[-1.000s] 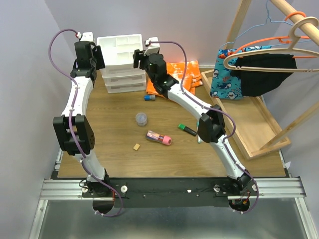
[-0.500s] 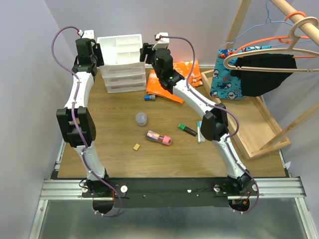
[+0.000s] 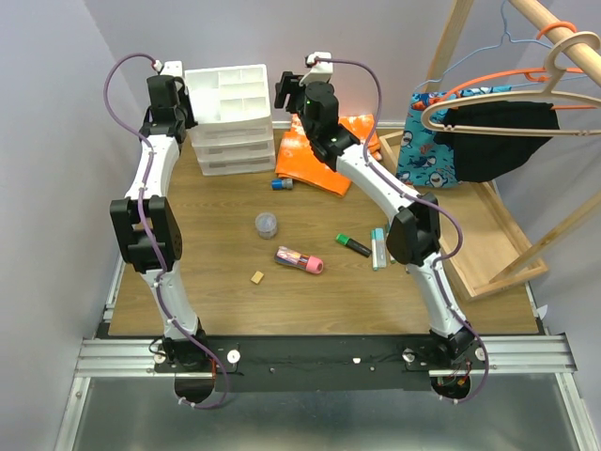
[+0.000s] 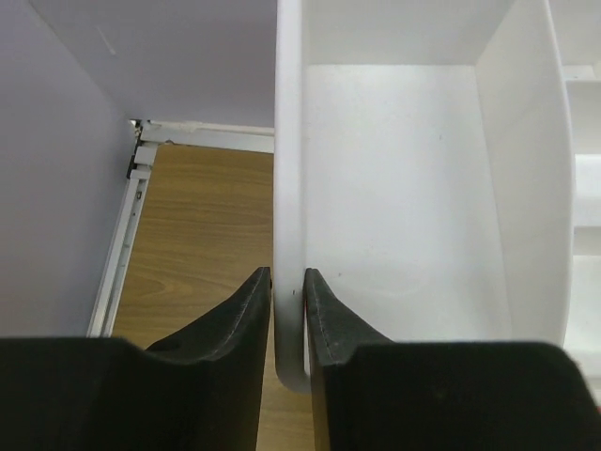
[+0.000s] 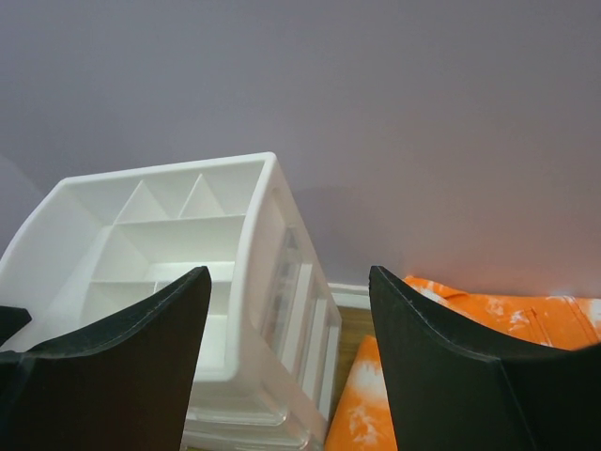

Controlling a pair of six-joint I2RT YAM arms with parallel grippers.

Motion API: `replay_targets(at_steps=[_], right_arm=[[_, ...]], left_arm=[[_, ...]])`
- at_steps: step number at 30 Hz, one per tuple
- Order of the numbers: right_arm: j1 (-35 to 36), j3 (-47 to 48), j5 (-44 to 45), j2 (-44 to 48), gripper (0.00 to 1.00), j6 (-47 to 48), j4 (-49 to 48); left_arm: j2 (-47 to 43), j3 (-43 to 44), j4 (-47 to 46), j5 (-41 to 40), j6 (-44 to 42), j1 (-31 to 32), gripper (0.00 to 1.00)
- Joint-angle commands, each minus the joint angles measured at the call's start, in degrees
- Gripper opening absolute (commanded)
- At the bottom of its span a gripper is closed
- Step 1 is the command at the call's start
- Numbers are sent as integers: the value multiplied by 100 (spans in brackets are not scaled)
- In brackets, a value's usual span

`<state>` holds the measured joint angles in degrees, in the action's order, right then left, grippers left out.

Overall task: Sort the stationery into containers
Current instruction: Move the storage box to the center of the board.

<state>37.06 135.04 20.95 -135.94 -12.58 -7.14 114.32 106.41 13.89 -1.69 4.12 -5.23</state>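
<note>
**Left fingers on the tray wall, right fingers spread above it**

My left gripper (image 4: 287, 282) is at the far left of the table. Its two black fingers (image 4: 246, 305) are pressed onto the left wall of the white plastic three-drawer desk unit (image 3: 235, 150), one finger outside and one inside the top tray. In the left wrist view, the compartment just inside that wall holds nothing.

My right gripper (image 5: 289, 277) hangs just right of the unit's far right corner. Its jaws are spread wide with nothing between them. The divided top tray shows behind the left finger in the right wrist view.

The unit stands at the far edge, left of centre, with its drawers facing the near side. The stationery lies loose on the wooden table (image 3: 216, 282):

- The small blue-capped tube (image 3: 282, 184) is nearest the drawers, touching the near corner of the orange patterned cloth (image 3: 319, 155).
- The small clear bottle with a pink cap (image 3: 300, 260) lies on its side near the middle.
- The black marker with a green cap (image 3: 353, 245) lies to the right of the bottle.
- A slim pale pen (image 3: 378, 248) lies just beside the marker, against my right arm's elbow.

A small clear round jar (image 3: 267, 224) stands between the tube and the bottle. A little tan block (image 3: 256, 277) sits nearer to me.
</note>
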Motion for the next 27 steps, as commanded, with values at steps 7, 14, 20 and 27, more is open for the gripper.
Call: replay_targets(at_steps=[7, 14, 20, 27], right_arm=[[30, -619, -135, 603, 76, 203, -41], [30, -1120, -214, 919, 76, 212, -7], [38, -1445, -293, 1148, 76, 194, 81], [30, -1806, -433, 1456, 76, 177, 186]], left_arm=[[-1332, -955, 202, 345, 186, -162, 24], [-1966, -1702, 325, 582, -174, -259, 17], [-2300, -2035, 597, 1022, -377, -311, 14], [-2801, -2563, 729, 1127, -577, -311, 13]])
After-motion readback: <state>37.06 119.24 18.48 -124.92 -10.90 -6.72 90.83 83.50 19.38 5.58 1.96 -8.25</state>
